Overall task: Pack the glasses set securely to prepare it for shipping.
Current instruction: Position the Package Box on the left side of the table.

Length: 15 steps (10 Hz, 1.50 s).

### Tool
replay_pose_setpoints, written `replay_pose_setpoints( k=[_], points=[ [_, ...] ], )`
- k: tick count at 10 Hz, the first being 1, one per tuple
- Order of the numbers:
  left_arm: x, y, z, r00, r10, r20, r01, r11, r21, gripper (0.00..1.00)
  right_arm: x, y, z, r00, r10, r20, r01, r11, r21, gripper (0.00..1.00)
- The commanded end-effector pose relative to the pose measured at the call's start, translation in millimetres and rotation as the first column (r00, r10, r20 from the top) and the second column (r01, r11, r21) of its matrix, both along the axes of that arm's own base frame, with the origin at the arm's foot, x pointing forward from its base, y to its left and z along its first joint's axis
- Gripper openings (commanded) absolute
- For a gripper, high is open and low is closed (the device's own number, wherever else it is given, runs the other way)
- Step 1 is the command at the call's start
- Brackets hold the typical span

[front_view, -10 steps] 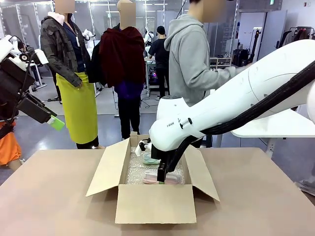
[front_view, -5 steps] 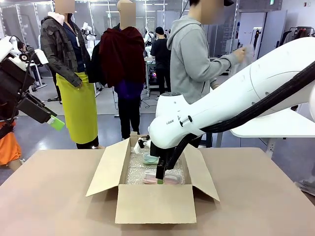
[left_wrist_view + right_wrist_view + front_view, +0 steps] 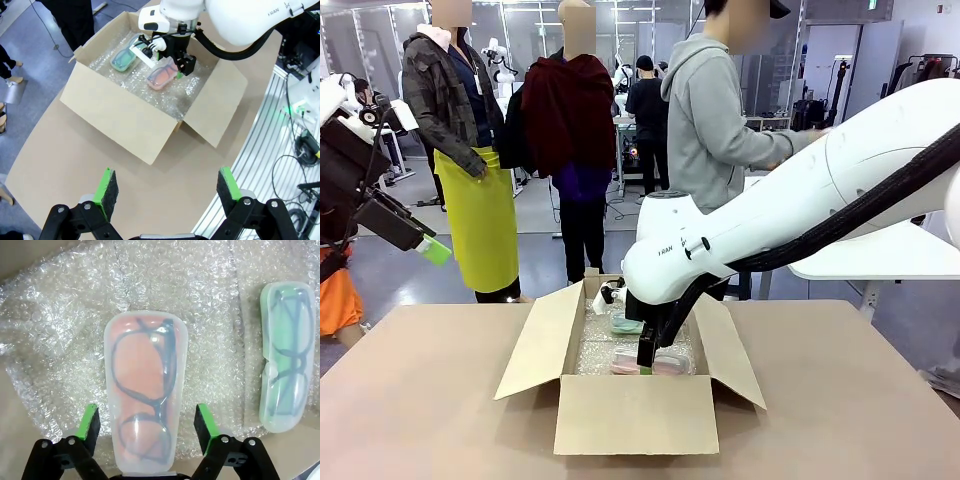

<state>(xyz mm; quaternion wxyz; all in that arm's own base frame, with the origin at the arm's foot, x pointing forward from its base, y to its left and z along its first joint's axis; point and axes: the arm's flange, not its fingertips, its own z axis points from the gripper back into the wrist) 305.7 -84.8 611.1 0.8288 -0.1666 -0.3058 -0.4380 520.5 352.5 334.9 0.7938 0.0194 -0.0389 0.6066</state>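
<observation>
- My left gripper [image 3: 167,186] hangs wide open, high over the worktop [image 3: 420,400].
- The box [image 3: 630,415] holds bubble wrap [image 3: 60,315]; the mint-green case [image 3: 285,360] and pink case [image 3: 145,390] lie flat on it, apart.
- My right gripper [image 3: 147,421] is open around the pink case, pads not touching.
- The cases look light, hard and slippery. I would pinch one gently across its long sides.

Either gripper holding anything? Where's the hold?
Nothing held. Right gripper: jaws open astride the pink case, gaps both sides; case lies on bubble wrap. Left gripper open, empty.
</observation>
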Motion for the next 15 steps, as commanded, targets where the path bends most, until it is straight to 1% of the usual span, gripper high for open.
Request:
replay_pose_setpoints(
  k=[1,7,8,9,10,11,12,13,14,15],
  points=[
    [-0.6,1.4,1.8,1.000,-0.011,0.001,0.011,1.000,-0.010,1.00,-0.9,1.7,1.5,1.000,-0.002,0.001,0.002,1.000,0.003,0.95],
    [0.0,0.0,0.0,1.000,0.000,0.000,0.000,1.000,0.000,1.00,0.0,0.1,-0.1,1.000,0.000,0.000,0.000,1.000,0.000,0.95],
    [10.2,-0.5,8.2,1.000,0.019,0.000,-0.019,1.000,-0.019,1.00,-10.8,-9.5,36.2,0.999,0.006,-0.033,-0.007,1.000,-0.028,0.95],
    [15.8,4.0,16.2,0.999,0.022,-0.040,-0.025,0.997,-0.080,1.00,-20.3,-20.6,72.2,1.000,-0.025,0.004,0.025,1.000,-0.004,0.95],
    [22.7,11.6,21.3,0.995,0.056,-0.084,-0.068,0.988,-0.142,1.00,-29.9,-35.7,102.9,0.996,-0.078,0.039,0.077,0.996,0.036,0.95],
    [30.1,21.5,18.4,0.988,0.073,-0.139,-0.100,0.976,-0.194,1.00,-42.6,-59.4,131.9,0.983,-0.167,0.072,0.158,0.981,0.111,0.95],
    [36.5,26.6,8.7,0.975,0.074,-0.207,-0.122,0.966,-0.226,1.00,-56.5,-80.4,152.4,0.960,-0.264,0.091,0.248,0.955,0.160,0.95],
    [45.9,28.8,-6.9,0.963,0.122,-0.238,-0.178,0.957,-0.230,1.00,-69.0,-102.8,165.1,0.906,-0.408,0.113,0.383,0.903,0.194,0.95],
    [53.7,30.8,-23.3,0.943,0.132,-0.304,-0.224,0.930,-0.290,1.00,-85.4,-122.9,175.3,0.852,-0.508,0.127,0.461,0.843,0.276,0.95],
    [63.6,35.0,-47.0,0.912,0.149,-0.382,-0.299,0.879,-0.371,1.00,-105.3,-148.3,182.9,0.804,-0.580,0.135,0.522,0.795,0.307,0.95]
  ],
)
